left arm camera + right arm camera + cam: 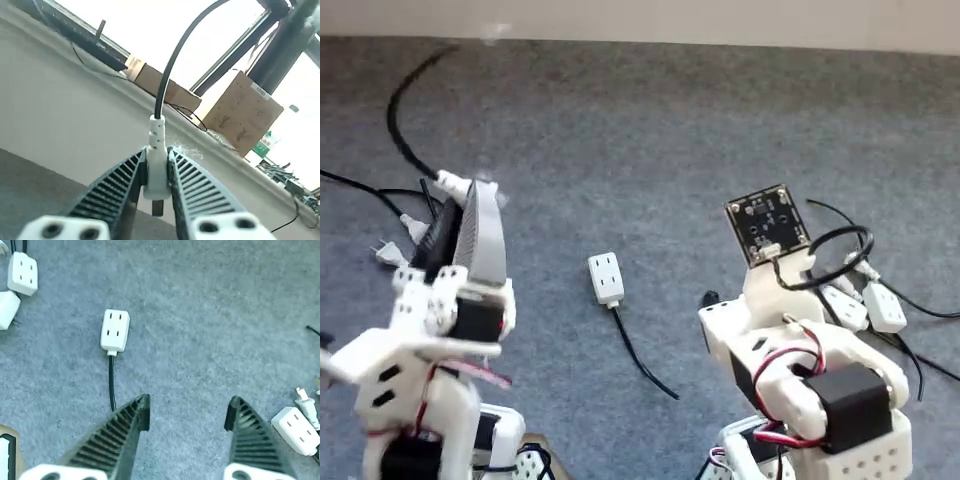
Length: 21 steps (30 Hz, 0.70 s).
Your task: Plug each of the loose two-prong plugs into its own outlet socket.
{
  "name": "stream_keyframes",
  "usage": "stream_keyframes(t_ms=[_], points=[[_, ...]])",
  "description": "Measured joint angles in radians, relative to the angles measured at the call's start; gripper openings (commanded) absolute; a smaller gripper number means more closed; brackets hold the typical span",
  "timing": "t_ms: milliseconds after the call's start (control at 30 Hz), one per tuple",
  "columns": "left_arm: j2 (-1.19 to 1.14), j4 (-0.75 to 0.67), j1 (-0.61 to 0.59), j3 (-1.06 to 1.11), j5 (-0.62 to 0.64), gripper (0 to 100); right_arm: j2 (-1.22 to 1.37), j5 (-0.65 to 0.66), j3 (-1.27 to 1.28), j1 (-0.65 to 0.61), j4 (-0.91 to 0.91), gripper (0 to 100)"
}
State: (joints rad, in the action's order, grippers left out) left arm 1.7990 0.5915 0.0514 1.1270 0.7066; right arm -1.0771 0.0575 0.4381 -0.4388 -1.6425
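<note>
A white two-prong plug (pixel 156 170), prongs half hidden, is gripped by the left jaws; the right jaws are spread open, with a white outlet socket (pixel 606 277) at their 11 o'clock.

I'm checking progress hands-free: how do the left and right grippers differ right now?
The left gripper is shut on a white plug; the right gripper is open, holding nothing. The left gripper faces the wall, the right gripper faces down at the carpet, near an outlet socket. Both have black ribbed fingers.

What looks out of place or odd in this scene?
Nothing looks damaged. One oddity: the left gripper holds a white plug up in the air, cable arching upward, away from the outlet socket on the carpet.
</note>
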Motion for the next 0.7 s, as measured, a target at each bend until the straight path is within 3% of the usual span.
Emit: stream_keyframes(t_ms=[100,233,333,467,700], points=[[-0.009,-0.054,0.002,0.066,0.164,6,-0.002,0.0,-0.005,-0.015,0.0,24.5],[-0.006,-0.069,0.031,0.12,0.404,6,0.0,0.0,-0.005,-0.127,0.0,23.5],[-0.006,-0.069,0.12,0.155,0.529,6,0.003,0.0,-0.005,-0.204,0.018,14.6],[-0.011,-0.069,0.259,0.192,0.563,6,0.0,0.0,-0.005,-0.224,0.101,0.1],[-0.011,-0.069,0.428,0.204,0.566,6,0.006,0.0,-0.005,-0.235,0.245,0.9]])
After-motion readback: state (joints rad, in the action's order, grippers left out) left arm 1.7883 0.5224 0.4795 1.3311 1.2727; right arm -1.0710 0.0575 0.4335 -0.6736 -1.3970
